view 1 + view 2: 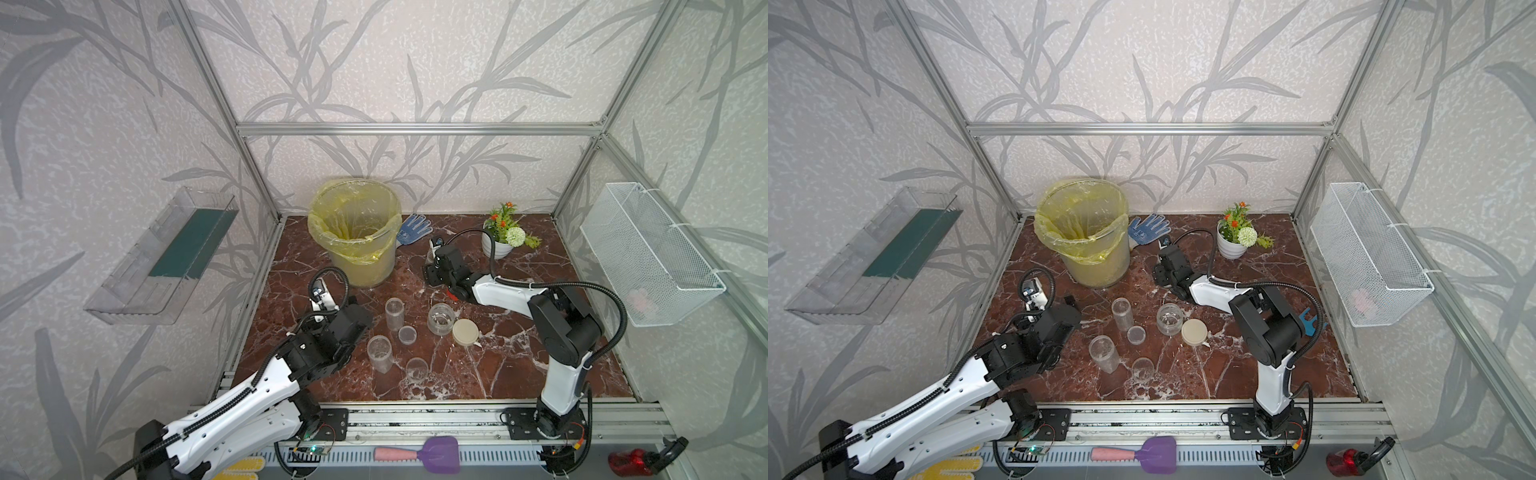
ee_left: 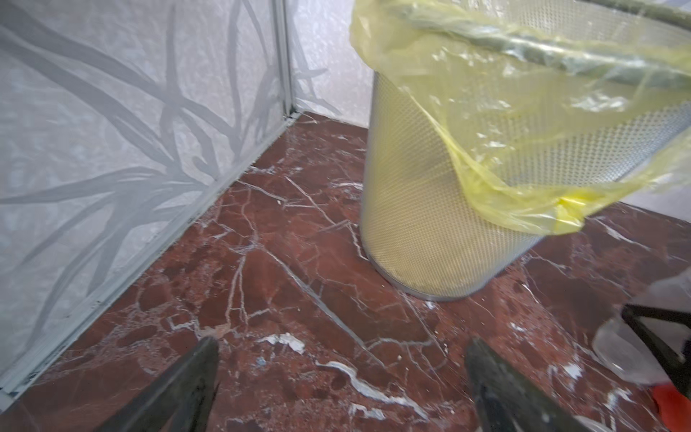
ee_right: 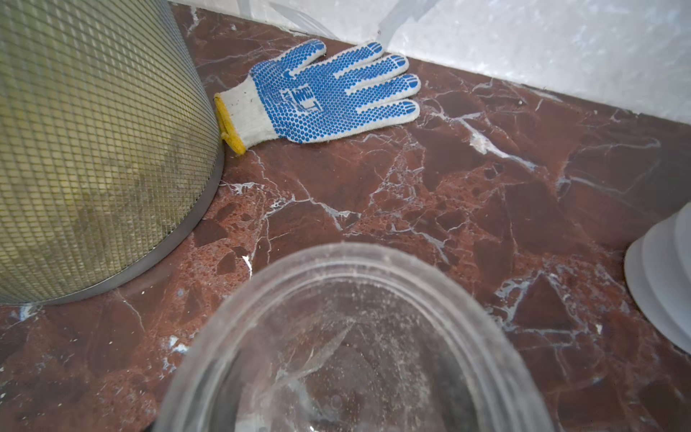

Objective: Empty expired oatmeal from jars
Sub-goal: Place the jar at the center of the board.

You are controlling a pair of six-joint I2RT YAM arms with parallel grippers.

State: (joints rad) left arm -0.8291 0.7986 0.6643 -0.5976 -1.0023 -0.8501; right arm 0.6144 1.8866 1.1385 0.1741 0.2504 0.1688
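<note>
You have bright, even, diffuse light in both top views. Shadows on the desk (image 1: pixel 519 374) are soft and sit close under the arms, and the wide lens splays the walls out toward the corners. In your right wrist view the jar (image 3: pixel 355 336) is blurred, close to the lens, while the glove (image 3: pixel 321 93) is sharp. In your left wrist view the yellow liner (image 2: pixel 523 112) carries small glints, and the left tool (image 2: pixel 342 341) shows as two soft dark blurs.
</note>
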